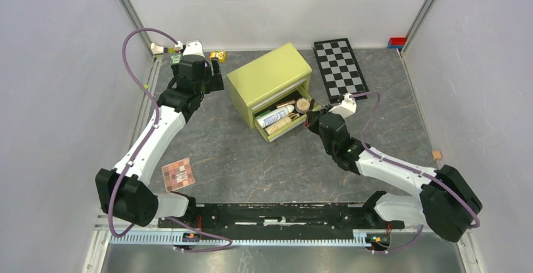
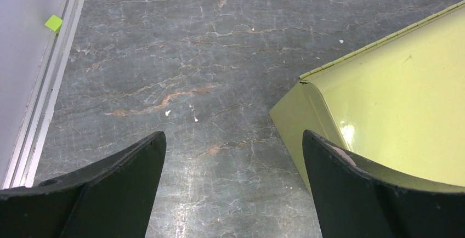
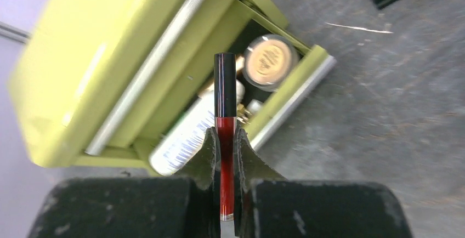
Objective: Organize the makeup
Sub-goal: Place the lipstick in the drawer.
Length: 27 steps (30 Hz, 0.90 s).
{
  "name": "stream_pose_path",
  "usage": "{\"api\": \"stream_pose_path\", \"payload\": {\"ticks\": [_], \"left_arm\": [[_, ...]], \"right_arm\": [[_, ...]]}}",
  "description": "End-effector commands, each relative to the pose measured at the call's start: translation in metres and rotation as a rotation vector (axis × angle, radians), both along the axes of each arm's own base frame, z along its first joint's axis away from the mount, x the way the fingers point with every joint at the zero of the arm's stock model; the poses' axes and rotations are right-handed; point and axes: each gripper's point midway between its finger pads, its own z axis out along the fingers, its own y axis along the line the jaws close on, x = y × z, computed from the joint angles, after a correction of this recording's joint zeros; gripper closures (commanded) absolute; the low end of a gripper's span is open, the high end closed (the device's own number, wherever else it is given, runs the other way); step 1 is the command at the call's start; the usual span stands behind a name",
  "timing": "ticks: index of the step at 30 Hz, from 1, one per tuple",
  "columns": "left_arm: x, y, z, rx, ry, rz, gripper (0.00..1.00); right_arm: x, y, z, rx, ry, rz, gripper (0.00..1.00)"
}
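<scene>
Holding the red stick clamped tight, the right fingers hang over the open drawer, where a white tube and round compact already lie. One eyeshadow palette waits out on the table; the left fingers stand wide apart, empty.

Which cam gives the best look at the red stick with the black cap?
Right wrist: the glossy red stick with black cap sits mid-frame, clamped in the right pincer, with the open yellow-green drawer behind it. Top external: too small to make out. Left wrist: not in view.
</scene>
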Motion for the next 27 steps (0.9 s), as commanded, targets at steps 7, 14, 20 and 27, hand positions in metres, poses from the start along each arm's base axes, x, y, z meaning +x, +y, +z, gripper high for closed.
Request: {"api": "stream_pose_path", "payload": {"ticks": [7,14,20,27], "left_arm": [[-0.002,0.001,0.024,0.009,-0.062,-0.02,0.0],[-0.003,0.001,0.025,0.007,-0.066,-0.022,0.0],[-0.004,0.001,0.027,0.003,-0.07,-0.023,0.0],[-0.005,0.0,0.029,-0.001,-0.075,-0.025,0.0]], "right_arm": [[0.049,0.073,0.062,0.504,-0.146,0.03,1.0],[0.064,0.087,0.045,0.627,-0.092,-0.049,1.0],[0.067,0.091,0.023,0.588,-0.02,-0.14,1.0],[0.068,0.102,-0.001,0.508,0.099,-0.199,1.0]]}}
